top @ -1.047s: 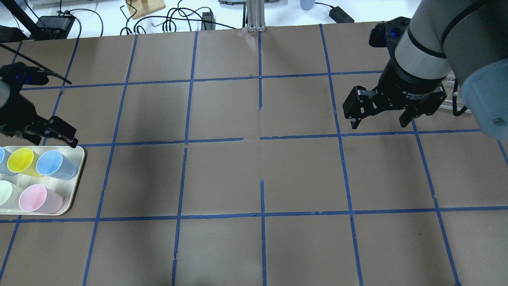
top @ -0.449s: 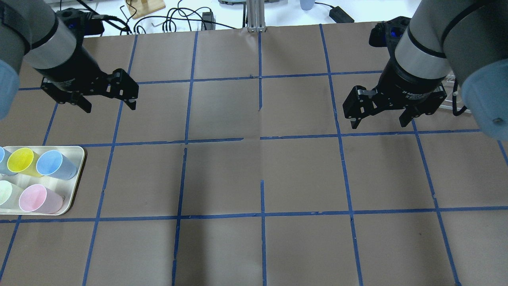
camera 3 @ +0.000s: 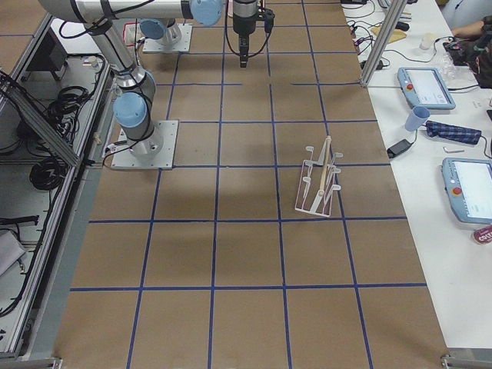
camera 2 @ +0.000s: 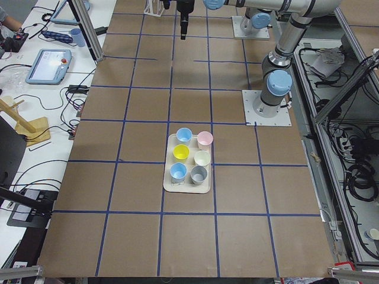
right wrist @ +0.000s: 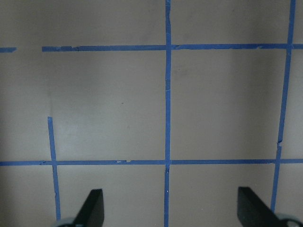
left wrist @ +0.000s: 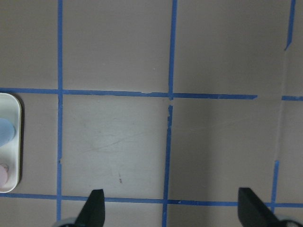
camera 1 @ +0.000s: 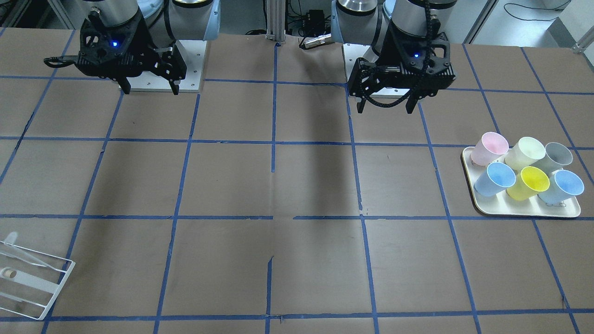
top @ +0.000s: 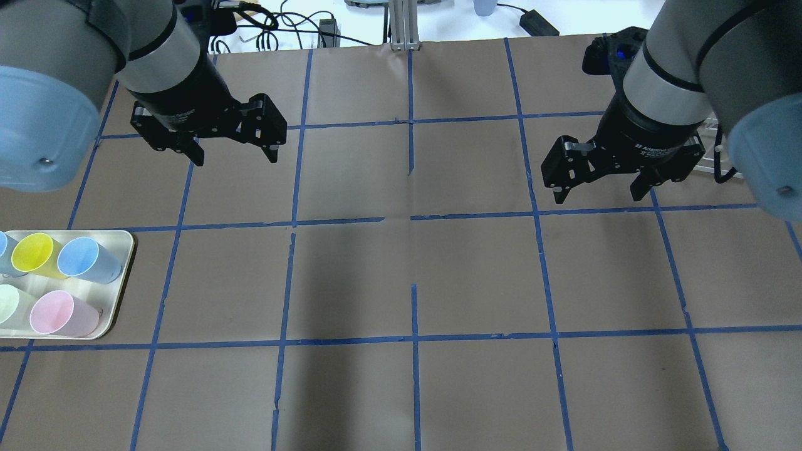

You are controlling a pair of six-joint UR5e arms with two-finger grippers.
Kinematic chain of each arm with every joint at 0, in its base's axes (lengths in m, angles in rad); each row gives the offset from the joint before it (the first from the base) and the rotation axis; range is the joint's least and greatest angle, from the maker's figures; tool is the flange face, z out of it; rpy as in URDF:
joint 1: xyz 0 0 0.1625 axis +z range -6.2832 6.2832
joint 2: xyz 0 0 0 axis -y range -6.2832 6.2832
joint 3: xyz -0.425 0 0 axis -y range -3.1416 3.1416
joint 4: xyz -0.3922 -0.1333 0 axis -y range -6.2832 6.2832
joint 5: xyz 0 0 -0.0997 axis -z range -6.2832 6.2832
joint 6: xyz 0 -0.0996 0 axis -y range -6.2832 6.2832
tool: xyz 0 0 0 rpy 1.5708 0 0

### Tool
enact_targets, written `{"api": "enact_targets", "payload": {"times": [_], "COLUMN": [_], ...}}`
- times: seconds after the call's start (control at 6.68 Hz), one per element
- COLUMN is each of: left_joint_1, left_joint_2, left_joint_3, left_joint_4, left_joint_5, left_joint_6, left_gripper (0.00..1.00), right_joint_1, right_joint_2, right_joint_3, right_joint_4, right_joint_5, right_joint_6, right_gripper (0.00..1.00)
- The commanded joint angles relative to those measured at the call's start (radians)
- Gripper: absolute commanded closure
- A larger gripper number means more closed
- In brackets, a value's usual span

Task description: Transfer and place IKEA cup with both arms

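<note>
The pale pink IKEA cup point(top: 53, 312) stands upright at the near right corner of a cream tray point(top: 123, 250) at the table's left edge, among blue, yellow, cream and grey cups. It also shows in the front view point(camera 1: 489, 147) and the left side view point(camera 2: 205, 138). My left gripper point(top: 236, 156) is open and empty, high above bare table, well beyond and to the right of the tray; it also shows in the front view point(camera 1: 385, 109). My right gripper point(top: 599, 195) is open and empty over the table's right part; it also shows in the front view point(camera 1: 151, 90).
A white wire rack point(camera 3: 319, 184) stands at the far right of the table; it also shows in the front view point(camera 1: 28, 273). The brown table point(top: 413, 275) carries a grid of blue tape. Cables and a wooden stand lie beyond the far edge.
My left arm has swung from beside the tray at the left edge away from it, farther back and to the right. It stayed open. The right arm has not moved.
</note>
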Motion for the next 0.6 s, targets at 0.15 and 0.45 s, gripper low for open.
{"api": "enact_targets", "payload": {"times": [0.15,0.45], "left_joint_1": [-0.017,-0.017], "left_joint_2": [0.000,0.003], "left_joint_3": [-0.008,-0.010], "left_joint_4": [0.003,0.003], "left_joint_5": [-0.002,-0.002], "left_joint_6": [-0.004,-0.004], "left_gripper": [0.00,0.00], "right_joint_1": [0.000,0.000], "right_joint_2": [-0.008,-0.011], "right_joint_3": [-0.001,-0.001], "right_joint_4": [0.000,0.002], "right_joint_5": [0.001,0.001], "right_joint_6": [0.000,-0.002], "right_gripper": [0.00,0.00]}}
